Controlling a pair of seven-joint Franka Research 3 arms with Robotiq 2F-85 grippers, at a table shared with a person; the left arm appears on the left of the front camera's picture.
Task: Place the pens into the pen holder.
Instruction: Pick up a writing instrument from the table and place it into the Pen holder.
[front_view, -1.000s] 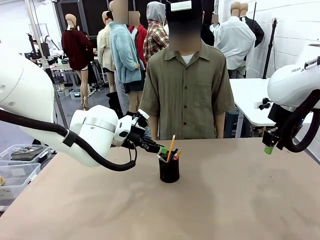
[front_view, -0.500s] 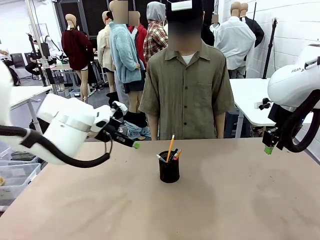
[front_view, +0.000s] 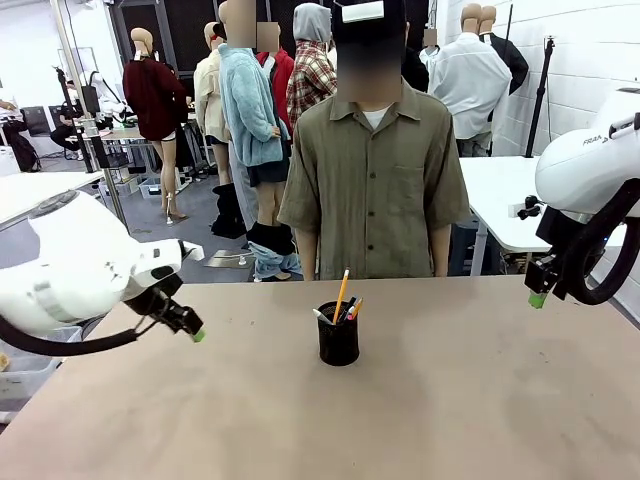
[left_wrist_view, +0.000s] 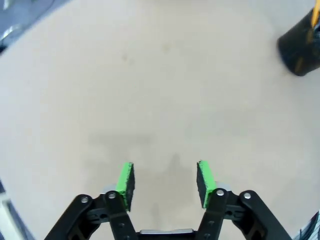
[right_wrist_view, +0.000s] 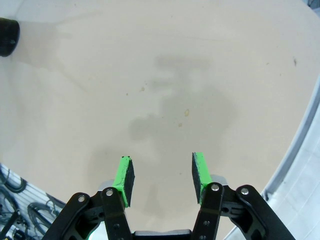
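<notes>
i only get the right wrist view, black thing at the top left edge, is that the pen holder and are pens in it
Observer: Yes. In the front view the pen holder stands upright mid-table with the pens in it, the yellow pencil tallest.
Operator: left arm holding anything
Observer: No. The left gripper has open jaws, bare table between them.
Operator: where is it
Observer: Near the table's left edge, apart from the holder.

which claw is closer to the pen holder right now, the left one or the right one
The left. The left claw hangs open off the pen holder's left side, a moderate gap away. The right claw, open too, sits farther off by the table's right edge.
</notes>
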